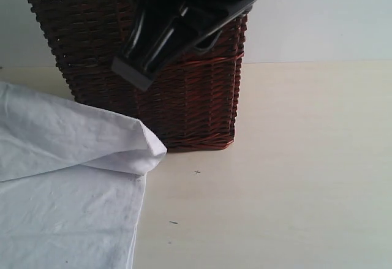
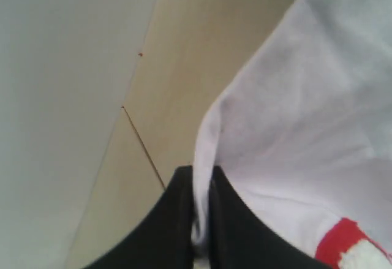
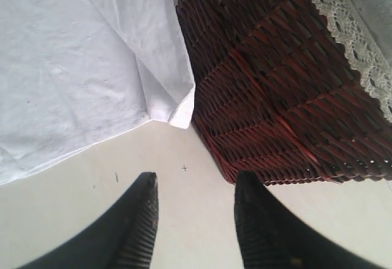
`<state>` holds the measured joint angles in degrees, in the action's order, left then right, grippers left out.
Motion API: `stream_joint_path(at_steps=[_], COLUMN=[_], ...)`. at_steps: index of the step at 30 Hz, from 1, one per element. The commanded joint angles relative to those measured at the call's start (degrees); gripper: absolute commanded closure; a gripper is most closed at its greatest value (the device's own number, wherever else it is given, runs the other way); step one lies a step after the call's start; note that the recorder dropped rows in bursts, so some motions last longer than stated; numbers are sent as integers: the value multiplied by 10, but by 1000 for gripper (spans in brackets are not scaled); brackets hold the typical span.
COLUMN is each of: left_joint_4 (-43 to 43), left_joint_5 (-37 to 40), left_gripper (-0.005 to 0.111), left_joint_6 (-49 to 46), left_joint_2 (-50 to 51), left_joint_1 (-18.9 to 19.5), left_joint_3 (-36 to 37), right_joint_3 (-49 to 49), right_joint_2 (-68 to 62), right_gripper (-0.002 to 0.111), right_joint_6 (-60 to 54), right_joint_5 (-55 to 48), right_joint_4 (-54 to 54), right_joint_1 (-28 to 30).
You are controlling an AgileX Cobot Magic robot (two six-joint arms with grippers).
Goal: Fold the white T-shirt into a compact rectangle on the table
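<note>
Pinching an edge of the shirt (image 2: pixel 294 116) between fingers drawn tight together, the left gripper (image 2: pixel 201 174) has cloth right at its tips. The fabric spreads away ahead of it and to one side, with the red patch (image 2: pixel 338 239) close beside one finger and bare tabletop (image 2: pixel 184 67) off the other side.

The right gripper (image 3: pixel 196 180) holds nothing. Its fingers stand wide apart over bare tabletop, clear of the cloth. Just ahead of that gap, slightly toward the finger on the shirt's side, lies the folded corner (image 3: pixel 180 113), a doubled flap pointing back at the gripper. From that corner one edge runs sideways past the shirt-side finger, and the other runs straight away from the gripper alongside the basket (image 3: pixel 275 85).

The basket stands ahead of the other finger, very close to the corner; whether they touch I cannot tell. Its lace trim (image 3: pixel 349 42) is farthest off.

My reading is that the left arm has its hold and the right is the free arm nearer this corner. The coming grasp would then turn on reaching straight ahead without brushing the wicker.
</note>
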<state>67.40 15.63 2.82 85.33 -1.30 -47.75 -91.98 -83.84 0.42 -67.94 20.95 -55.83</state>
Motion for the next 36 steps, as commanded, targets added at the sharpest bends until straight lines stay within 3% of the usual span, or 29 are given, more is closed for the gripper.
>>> stream_joint_path(at_steps=[1, 5, 8, 12, 14, 19, 21, 23, 27, 30, 33, 36], left_joint_4=[9, 9, 9, 9, 9, -9, -57, -159, -452, -639, -760, -818], left_joint_5=[-102, -80, -77, -77, -57, 35, 58, 65, 133, 310, 449, 449], left_gripper=[106, 98, 77, 41, 38, 49, 52, 54, 72, 102, 107, 107], left_joint_6=[99, 179, 242, 293, 324, 371, 368, 341, 39, -229, -286, -291], left_joint_2=[69, 133, 166, 184, 177, 106, 59, 13, -73, -102, -102, -100], left_joint_1=[58, 84, 95, 93, 90, 78, 70, 57, 1, -47, -94, -162], left_joint_3=[-70, -133, -160, -166, -166, -166, -165, -160, -127, -121, -107, -50], right_joint_3=[-3, -3, -3, -3, -3, -3, -3, -3, -3, -3, -3, -3], right_joint_2=[5, 5, 5, 5, 5, 5, 5, 5, 5, 5, 7, 12], right_gripper=[68, 68, 68, 68, 68, 68, 68, 68, 68, 68, 68, 68], right_joint_6=[4, 4, 2, 2, 2, 2, 2, 1, -4, -4, -4, -4], right_joint_5=[-1, -7, -7, -7, -8, -10, -11, -13, -20, -20, -20, -20], right_joint_4=[-6, -6, -6, -6, -6, -12, -14, -14, -14, -14, -15, -25], right_joint_1=[3, 3, 3, 3, 3, 3, 3, 3, 3, 3, 3, 3])
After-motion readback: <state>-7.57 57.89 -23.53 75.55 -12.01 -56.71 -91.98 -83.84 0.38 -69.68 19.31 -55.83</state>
